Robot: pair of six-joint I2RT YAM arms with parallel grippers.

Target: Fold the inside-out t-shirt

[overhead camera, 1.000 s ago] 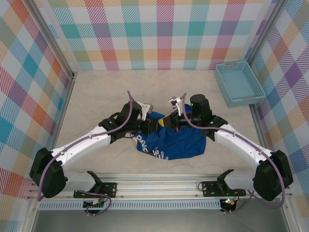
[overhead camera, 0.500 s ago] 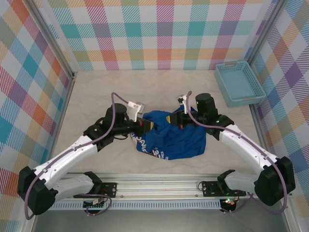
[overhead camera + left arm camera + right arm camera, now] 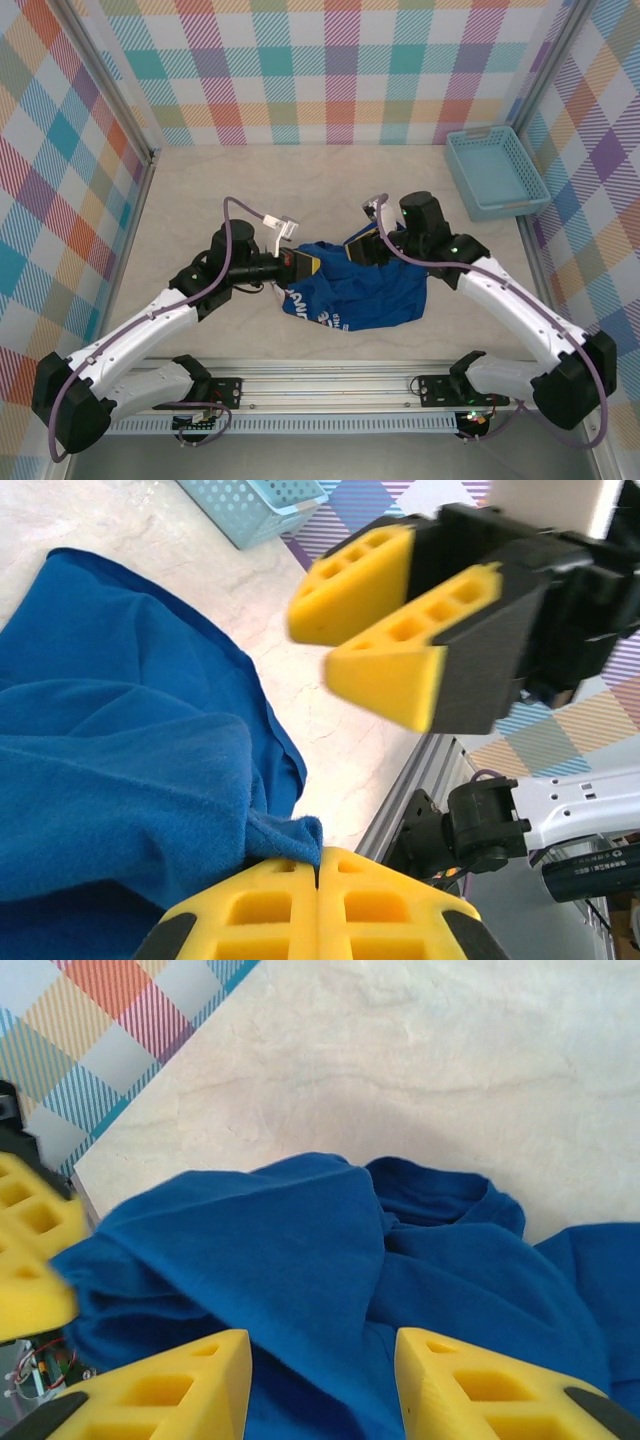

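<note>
Arms (image 3: pixel 150 320) angle inward: left end effector (image 3: pixel 318 865) pinches t-shirt (image 3: pixel 365 295), right end effector (image 3: pixel 322 1360) gapes.

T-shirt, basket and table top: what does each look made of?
The t-shirt looks like soft knit cloth: matte, slightly fuzzy, falling in loose folds. The basket is probably rigid plastic: light blue, with straight walls pierced by regular holes. The table is smooth and pale with marble-like veining, and whether it is stone or printed laminate cannot be told.
</note>
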